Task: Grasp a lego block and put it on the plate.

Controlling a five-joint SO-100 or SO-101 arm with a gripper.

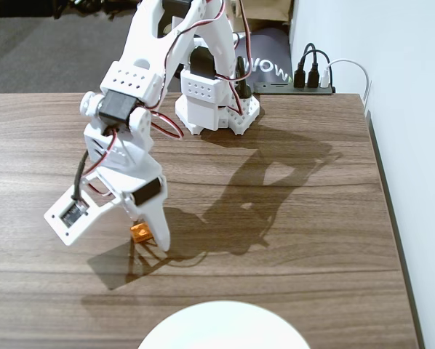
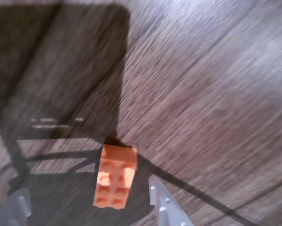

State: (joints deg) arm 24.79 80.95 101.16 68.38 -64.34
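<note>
Lego block (image 2: 115,176): lies on the wooden table (image 1: 312,218), between the two fingertips, well apart from the plate (image 1: 225,327).
Gripper (image 2: 91,207): spread wide, holds nothing.
Done: approach only, I judge.
Left: close, lift, carry to plate.

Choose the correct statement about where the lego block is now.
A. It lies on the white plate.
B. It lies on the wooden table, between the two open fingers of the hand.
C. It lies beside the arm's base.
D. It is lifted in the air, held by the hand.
B: in the wrist view the lego block rests on the table between the spread fingers of the hand; the plate holds nothing visible.
</note>
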